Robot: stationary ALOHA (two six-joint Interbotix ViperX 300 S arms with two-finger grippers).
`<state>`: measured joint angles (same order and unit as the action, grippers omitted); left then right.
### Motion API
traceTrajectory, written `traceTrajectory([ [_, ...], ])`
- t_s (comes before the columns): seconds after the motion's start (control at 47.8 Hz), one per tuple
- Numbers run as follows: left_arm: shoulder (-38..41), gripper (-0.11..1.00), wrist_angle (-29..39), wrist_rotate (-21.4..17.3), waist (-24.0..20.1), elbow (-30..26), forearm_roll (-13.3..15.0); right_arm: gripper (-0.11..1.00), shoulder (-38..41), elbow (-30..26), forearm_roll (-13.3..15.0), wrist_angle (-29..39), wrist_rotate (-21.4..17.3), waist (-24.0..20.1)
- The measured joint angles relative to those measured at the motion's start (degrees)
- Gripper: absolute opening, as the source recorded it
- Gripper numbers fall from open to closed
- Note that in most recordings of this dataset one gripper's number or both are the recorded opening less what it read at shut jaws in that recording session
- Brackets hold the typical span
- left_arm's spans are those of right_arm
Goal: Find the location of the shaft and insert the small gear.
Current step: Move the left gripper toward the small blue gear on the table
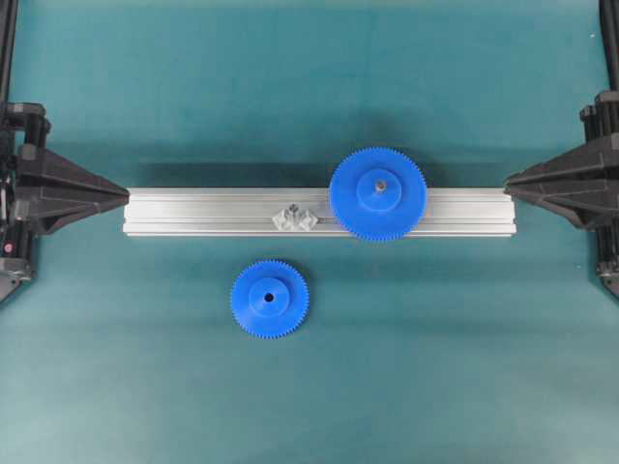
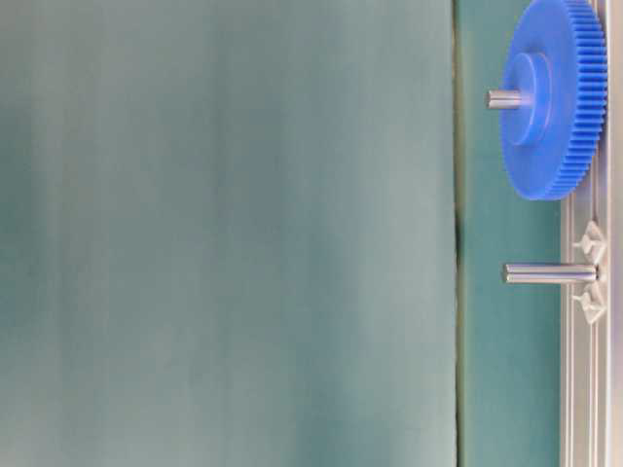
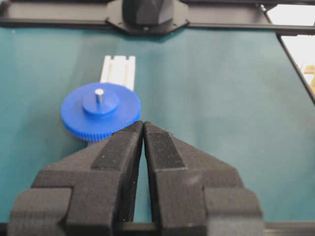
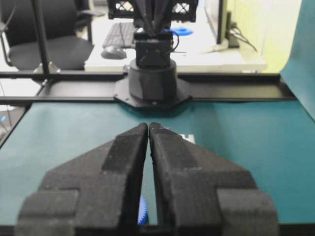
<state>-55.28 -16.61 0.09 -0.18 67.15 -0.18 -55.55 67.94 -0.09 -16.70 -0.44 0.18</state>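
Shaft (image 2: pixel 548 273) upright; small gear (image 1: pixel 269 299) flat

No text, label, brand, number or sign can be read anywhere in these views, on any object or surface.

even, bright light is cast from above; a soft shadow is thrown above the rail (image 1: pixel 319 211) in the overhead view. the table-level view's left part is blurred. the fingers (image 3: pixel 118 167) are rendered soft up close.
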Motion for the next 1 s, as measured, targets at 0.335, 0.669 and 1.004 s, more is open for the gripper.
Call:
traceTrajectory([
  [0.335, 3.9, 0.01, 6.5, 4.6, 0.2, -0.5, -0.5, 0.20, 2.4, 1.2, -3.4, 19.2, -4.8, -0.3],
  [0.669, 18.5, 0.01, 7.6, 6.9, 3.9, -7.0, -0.5, 0.20, 7.4, 1.1, -2.8, 22.5, -5.2, -0.4],
  [1.004, 31.6, 0.12, 11.1, 10.2, 6.1, -13.9, -0.6, 0.20, 11.6, 0.9, -2.6, 23.2, -5.2, -0.4],
])
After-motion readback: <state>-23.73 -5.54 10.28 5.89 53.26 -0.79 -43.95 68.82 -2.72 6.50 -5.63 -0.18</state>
